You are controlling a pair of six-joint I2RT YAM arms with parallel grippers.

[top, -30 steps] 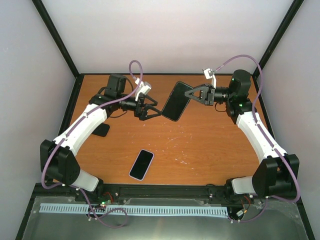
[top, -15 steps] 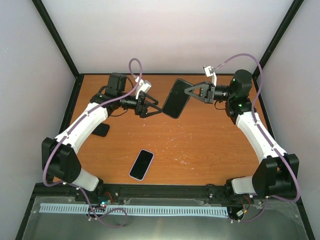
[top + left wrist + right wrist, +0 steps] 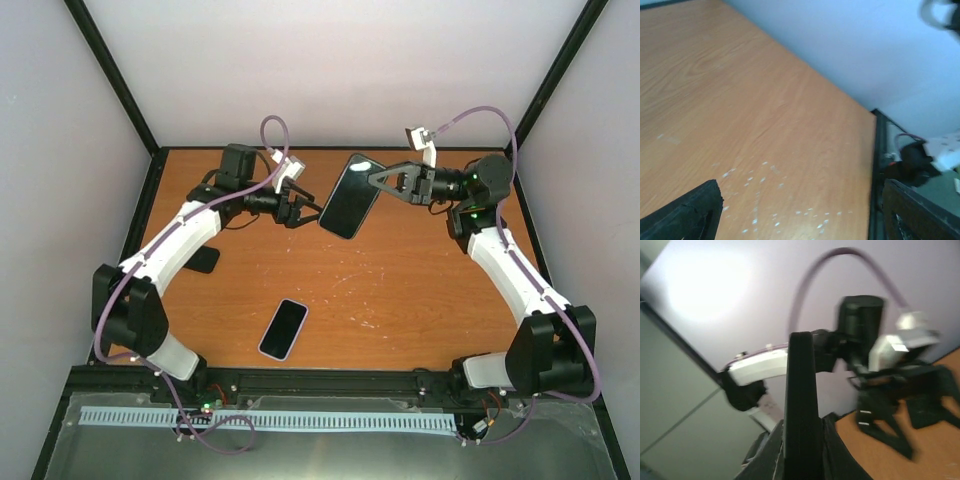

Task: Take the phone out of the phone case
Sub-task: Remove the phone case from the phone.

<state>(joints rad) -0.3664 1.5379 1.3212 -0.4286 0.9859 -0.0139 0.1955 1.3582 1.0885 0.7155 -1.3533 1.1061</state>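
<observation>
Phone case (image 3: 347, 198) is held clear of the table (image 3: 430, 290), tilted, and pinched at its upper right edge by the right gripper (image 3: 376, 180). In the right wrist view the case is seen edge-on, clamped between both pads. The glossy face suggests the phone is seated inside, but this is not confirmed from these views.

Left gripper (image 3: 303, 212) is placed just beside the case's lower left edge. Whether they touch cannot be told. Its fingers (image 3: 687, 212) are spread wide in the left wrist view. Nothing is between them and only table is seen.

A loose phone (image 3: 283, 328) with a pale rim is laid flat on the table, well apart from the case, on the arm-base side. A small dark object (image 3: 204, 260) is on the table well left of the case and is not identified.

Step judged: the case's free end is to be taken by the left gripper so the phone can be peeled out. Extraction not yet started.

Risks:
- Case is gripped on one edge only. A push at the far end would lever it in the pads, so a twist, slip or drop is likely.
- If case and phone are clamped together by the left fingers, nothing gets separated.
- If the phone is popped free while unheld, it falls to the table.
- Case is not seen by the left wrist camera, so alignment can't be checked there and a close on air is possible.
</observation>
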